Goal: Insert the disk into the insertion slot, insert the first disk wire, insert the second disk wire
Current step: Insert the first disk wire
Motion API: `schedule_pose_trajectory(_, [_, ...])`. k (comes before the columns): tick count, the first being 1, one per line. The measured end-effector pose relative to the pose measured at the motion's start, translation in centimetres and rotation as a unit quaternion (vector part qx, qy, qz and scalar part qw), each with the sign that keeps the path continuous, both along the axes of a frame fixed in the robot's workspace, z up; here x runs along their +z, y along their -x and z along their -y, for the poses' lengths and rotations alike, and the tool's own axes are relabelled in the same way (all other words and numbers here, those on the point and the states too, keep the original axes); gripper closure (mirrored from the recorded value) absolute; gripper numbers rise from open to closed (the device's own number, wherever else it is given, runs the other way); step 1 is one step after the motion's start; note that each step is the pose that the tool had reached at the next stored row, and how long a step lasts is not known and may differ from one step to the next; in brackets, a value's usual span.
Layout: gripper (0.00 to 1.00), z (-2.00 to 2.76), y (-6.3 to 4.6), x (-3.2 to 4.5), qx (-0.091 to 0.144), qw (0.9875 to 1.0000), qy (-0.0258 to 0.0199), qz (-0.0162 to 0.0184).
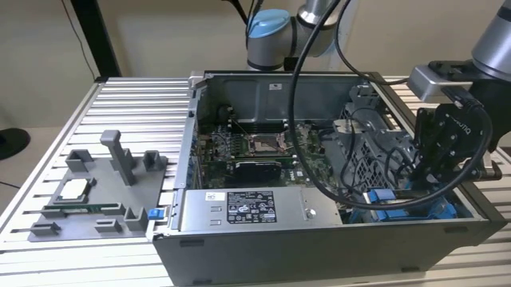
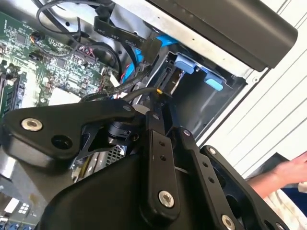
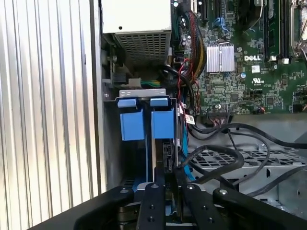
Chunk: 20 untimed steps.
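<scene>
The gripper has its fingers pinched on a black wire, its plug right at the edge connector of the disk, which sits in the slot beneath blue tabs

Soft, even light from overhead in the exterior view: the ribbed worktop reads pale, the computer case interior shaded (its front wall darkest). In the second wrist view the worktop's slats glare nearly white; shadows are faint.
</scene>
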<state>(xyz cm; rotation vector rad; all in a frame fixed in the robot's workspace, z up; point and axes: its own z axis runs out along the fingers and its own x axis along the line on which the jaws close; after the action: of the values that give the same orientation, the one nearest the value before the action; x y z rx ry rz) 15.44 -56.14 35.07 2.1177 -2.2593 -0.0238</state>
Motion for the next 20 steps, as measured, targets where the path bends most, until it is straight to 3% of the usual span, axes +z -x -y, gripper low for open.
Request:
schedule_pose_trajectory(8, [1.0,-0.07,-0.49,-0.33,0.015,0.9999,-0.0043,0.0])
schedule_pose_trajectory(11, [1.0,-0.11,-0.72,-0.43,0.017,0.9999,-0.0043,-0.0001])
schedule_pose_trajectory(16, [1.0,-0.69,-0.85,-0.85,0.02,0.9998,-0.0026,-0.0001])
schedule_pose_trajectory(20, [1.0,-0.64,-0.87,-0.9,0.022,0.9998,-0.0021,-0.0023])
